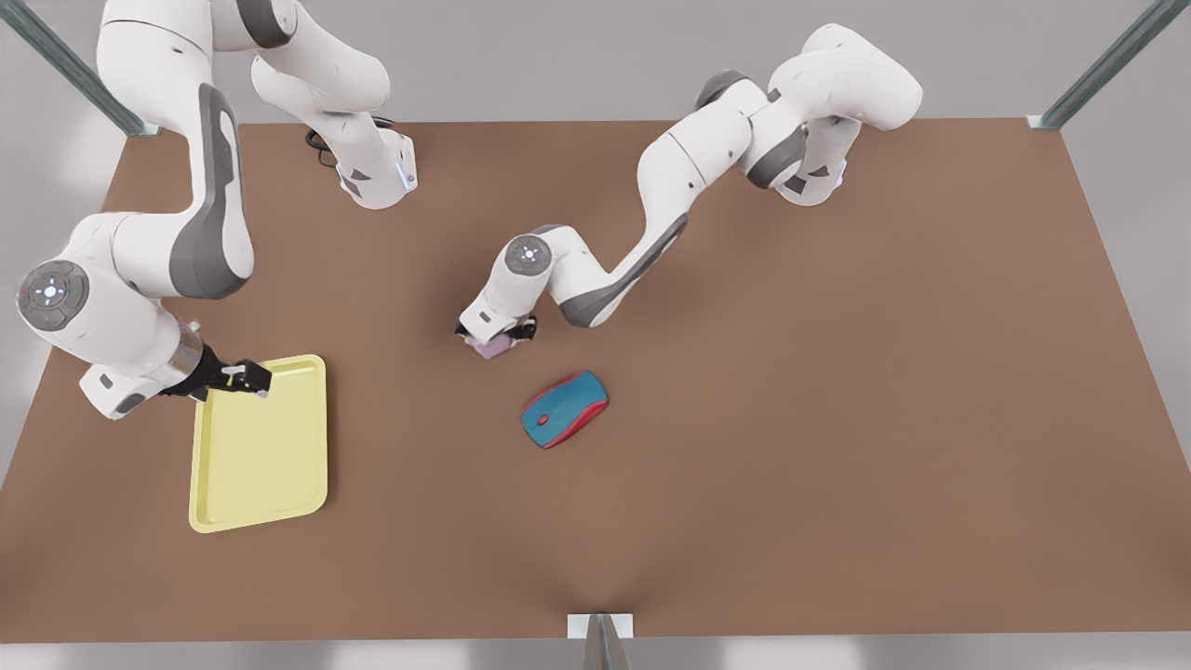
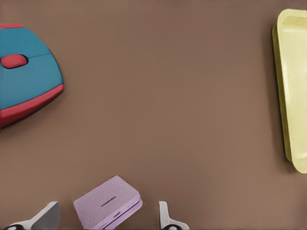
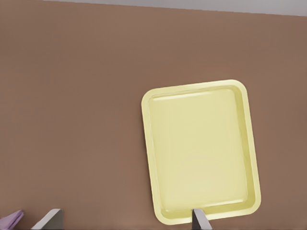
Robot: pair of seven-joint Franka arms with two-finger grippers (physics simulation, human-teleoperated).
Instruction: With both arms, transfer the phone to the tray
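The pale pink-lilac phone [image 1: 490,346] lies flat on the brown table near its middle. My left gripper [image 1: 493,337] is down over it, open, and the phone [image 2: 108,202] sits between the two fingers [image 2: 48,215] with a gap on each side. The pale yellow tray [image 1: 260,447] lies at the front view's left. My right gripper [image 1: 247,377] hovers open over the tray's far corner, one finger [image 3: 199,220] above the rim of the tray [image 3: 199,148]. An edge of the phone [image 3: 10,220] shows in the right wrist view.
A teal and red computer mouse [image 1: 564,408] lies close to the phone, toward the table's front edge; the mouse [image 2: 26,81] also appears in the left wrist view, as does the tray's edge [image 2: 292,91]. Bare table separates phone and tray.
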